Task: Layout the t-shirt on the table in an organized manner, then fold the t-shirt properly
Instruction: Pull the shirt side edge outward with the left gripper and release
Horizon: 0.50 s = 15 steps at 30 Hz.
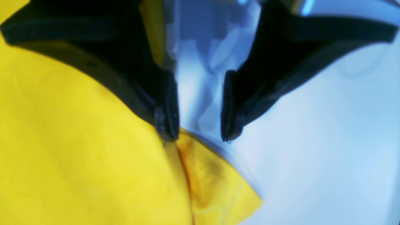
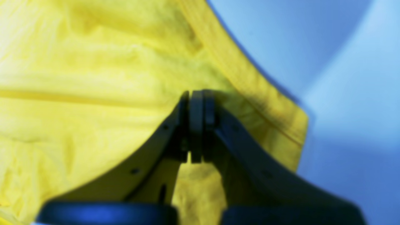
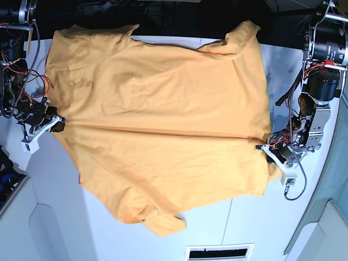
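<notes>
Both wrist pictures are blurry. The t-shirt (image 3: 163, 125) covers most of the counter (image 3: 60, 217) in the base view, so the counter under it is hidden. The shirt's top edge shows clearly against the pale counter there. In the right wrist picture, the shirt runs off the left edge.

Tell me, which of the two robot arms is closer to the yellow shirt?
Right. The right gripper is shut on the t-shirt, pinching its edge. The left gripper is open at the opposite edge, one finger over cloth, holding nothing.
</notes>
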Tool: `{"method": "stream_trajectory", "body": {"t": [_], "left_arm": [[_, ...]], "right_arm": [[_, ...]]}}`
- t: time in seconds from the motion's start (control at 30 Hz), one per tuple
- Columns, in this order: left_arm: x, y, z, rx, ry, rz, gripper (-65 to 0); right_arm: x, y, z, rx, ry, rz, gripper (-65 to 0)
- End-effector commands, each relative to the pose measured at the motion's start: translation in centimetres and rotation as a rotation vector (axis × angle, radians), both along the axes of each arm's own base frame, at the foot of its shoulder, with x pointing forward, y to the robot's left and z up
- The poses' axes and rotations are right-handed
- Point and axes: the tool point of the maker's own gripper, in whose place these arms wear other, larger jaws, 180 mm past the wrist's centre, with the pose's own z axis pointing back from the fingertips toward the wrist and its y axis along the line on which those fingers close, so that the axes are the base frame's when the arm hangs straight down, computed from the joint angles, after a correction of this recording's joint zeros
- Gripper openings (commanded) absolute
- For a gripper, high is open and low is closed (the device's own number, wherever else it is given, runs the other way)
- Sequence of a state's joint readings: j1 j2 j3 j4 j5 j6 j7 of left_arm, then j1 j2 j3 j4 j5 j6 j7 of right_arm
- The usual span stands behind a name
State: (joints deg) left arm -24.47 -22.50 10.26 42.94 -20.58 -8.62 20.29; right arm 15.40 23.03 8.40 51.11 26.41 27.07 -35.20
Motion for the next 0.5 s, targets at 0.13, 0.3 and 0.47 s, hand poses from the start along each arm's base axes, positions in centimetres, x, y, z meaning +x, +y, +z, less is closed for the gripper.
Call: {"method": "stream_trajectory", "body": {"t": [0.13, 0.3, 0.47], "left_arm": [[2.2, -2.0, 1.7, -0.035, -0.059, -0.017, -41.9], [2.5, -4.1, 1.4, -0.065, -0.064, -0.033, -65.0], [2.6, -3.3, 1.7, -0.011, -0.069, -0.051, -65.0]], "right_arm": [[-0.8, -0.7, -0.4, -0.022, 0.055, 0.004, -65.0], [-1.0, -0.7, -0.5, -0.024, 0.066, 0.008, -65.0], [-1.1, -0.7, -0.5, -0.024, 0.069, 0.009, -65.0]]}}
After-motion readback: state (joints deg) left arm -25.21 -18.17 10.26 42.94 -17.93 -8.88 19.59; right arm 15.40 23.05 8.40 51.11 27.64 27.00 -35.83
